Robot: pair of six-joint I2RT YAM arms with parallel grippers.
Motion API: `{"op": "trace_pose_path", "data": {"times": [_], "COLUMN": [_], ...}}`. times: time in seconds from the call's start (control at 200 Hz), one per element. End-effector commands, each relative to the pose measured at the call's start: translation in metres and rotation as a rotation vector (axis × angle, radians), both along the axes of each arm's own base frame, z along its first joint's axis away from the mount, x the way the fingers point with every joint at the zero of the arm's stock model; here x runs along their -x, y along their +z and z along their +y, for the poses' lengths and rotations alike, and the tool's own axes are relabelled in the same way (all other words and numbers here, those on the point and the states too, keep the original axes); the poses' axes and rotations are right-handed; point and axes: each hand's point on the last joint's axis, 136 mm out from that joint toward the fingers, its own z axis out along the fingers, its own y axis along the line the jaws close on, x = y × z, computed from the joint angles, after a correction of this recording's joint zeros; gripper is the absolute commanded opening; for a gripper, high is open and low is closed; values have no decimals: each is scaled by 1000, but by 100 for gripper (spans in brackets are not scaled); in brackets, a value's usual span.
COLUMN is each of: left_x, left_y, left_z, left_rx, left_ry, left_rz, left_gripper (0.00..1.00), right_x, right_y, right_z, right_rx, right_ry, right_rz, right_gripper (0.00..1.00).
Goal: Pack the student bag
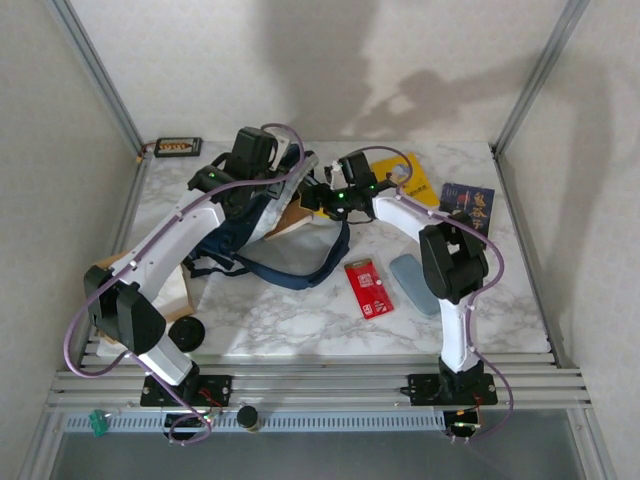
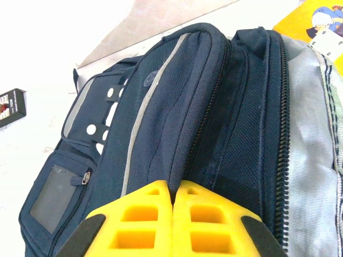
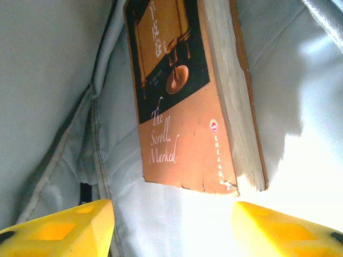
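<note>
Sitting at the back of the marble-patterned table (image 1: 300, 320), left of centre, the student bag (image 1: 228, 238) has its dark straps (image 1: 300, 272) trailing toward the near edge. In the left wrist view its navy front, with the pale stripe (image 2: 140, 118) running down the pocket, lies close under the camera, and the zipped seams run up and away.

The left gripper (image 2: 172, 184) rests on that fabric with its yellow fingers (image 2: 142, 222) pressed together, only a thin line showing between them. Their tips touch the fold between the front pocket and the next section; I cannot tell whether any cloth is caught in that line.

The right gripper (image 3: 171, 206) is inside the bag, where pale lining (image 3: 300, 107) surrounds it. Its fingers (image 3: 59, 227) are spread wide, one at each lower corner of the right wrist view, holding nothing and touching nothing. Just ahead of them an orange-brown book (image 3: 182, 107) titled "The Scroll Marked" lies against the lining, apart from both fingers.

On the table right of the bag lie a red booklet (image 1: 369, 288) and, just beside it, a grey-blue case (image 1: 412, 283). Farther back are a yellow book (image 1: 418, 182) and a dark-blue book (image 1: 467, 207). A small black box (image 1: 178, 147) sits at the far left corner.
</note>
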Motion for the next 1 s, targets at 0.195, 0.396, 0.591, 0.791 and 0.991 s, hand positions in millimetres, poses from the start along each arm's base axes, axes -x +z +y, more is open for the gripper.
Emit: {"op": "trace_pose_path", "data": {"times": [0.195, 0.396, 0.591, 0.791, 0.991], "left_x": [-14, -14, -14, -14, -15], "left_y": [52, 51, 47, 49, 50], "left_z": [-2, -5, -9, -10, -9], "left_rx": [116, 127, 137, 139, 134], "left_ry": [43, 28, 15, 6, 14], "left_rz": [-174, -164, -155, -159, -164], "left_gripper": [0, 0, 0, 0, 0], "right_x": [16, 0, -25, -41, -52], "right_y": [-32, -55, -57, -24, -6], "right_z": [21, 42, 38, 34, 27], "right_rx": [39, 54, 22, -27, -85], "right_ry": [-203, -281, -399, -441, -467], "right_rz": [125, 134, 83, -39, -124], "right_gripper": [79, 78, 70, 51, 39]}}
